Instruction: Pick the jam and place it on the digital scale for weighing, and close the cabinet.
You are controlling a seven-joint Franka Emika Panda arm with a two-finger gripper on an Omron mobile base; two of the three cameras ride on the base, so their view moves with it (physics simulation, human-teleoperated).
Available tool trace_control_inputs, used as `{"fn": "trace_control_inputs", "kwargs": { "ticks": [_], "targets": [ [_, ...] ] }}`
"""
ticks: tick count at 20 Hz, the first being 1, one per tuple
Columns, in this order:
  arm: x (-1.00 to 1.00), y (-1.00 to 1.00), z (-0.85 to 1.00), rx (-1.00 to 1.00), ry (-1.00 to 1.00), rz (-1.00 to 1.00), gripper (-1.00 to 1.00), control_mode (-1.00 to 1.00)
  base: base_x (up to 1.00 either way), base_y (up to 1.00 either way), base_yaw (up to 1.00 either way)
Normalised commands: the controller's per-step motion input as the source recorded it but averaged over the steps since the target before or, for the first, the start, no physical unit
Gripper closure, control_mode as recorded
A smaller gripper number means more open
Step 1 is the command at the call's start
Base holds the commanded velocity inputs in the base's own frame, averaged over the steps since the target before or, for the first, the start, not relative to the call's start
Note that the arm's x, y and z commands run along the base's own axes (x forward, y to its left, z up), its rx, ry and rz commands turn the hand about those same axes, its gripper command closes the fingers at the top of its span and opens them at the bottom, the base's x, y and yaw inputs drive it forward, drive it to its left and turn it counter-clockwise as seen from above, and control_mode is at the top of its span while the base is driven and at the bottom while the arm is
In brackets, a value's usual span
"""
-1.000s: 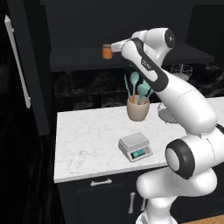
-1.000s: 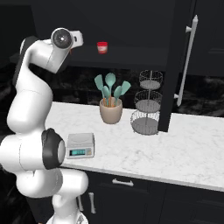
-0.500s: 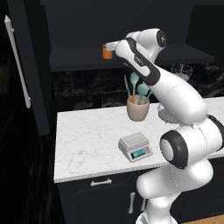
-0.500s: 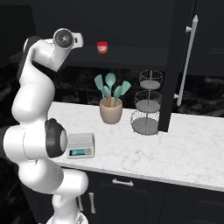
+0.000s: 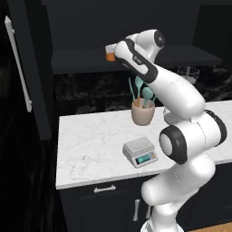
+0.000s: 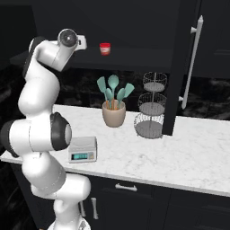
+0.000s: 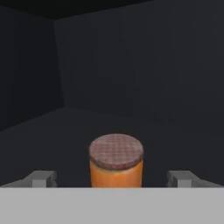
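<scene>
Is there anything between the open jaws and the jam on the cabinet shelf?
No. In the hand view the jam stands centred ahead of the gripper, with bare shelf around it.

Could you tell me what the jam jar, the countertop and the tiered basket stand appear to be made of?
The jam: probably clear glass or plastic, since the orange contents show through; its brown lid has a matte, finely woven-looking texture.
The countertop: looks like polished white marble or a marble-look stone, with faint grey veining.
The tiered basket stand: thin metal wire, see-through mesh with a grey sheen.
</scene>
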Motion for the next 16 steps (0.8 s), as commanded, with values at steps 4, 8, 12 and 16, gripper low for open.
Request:
{"fn": "trace_control_inputs", "kwargs": {
  "ticks": [4,8,12,16],
  "targets": [
    [0.32,0.01,-0.08,0.00,0.05,0.00,-1.00,-1.00,0.00,0.00,0.00],
    [0.21,0.20,-0.22,-0.01,0.01,-0.01,-1.00,-1.00,0.00,0.00,0.00],
    [0.06,0.34,-0.20,-0.03,0.00,-0.01,1.00,-1.00,0.00,0.00,0.00],
    [0.12,0.18,-0.12,-0.01,0.04,-0.01,1.00,-1.00,0.00,0.00,0.00]
  ]
}}
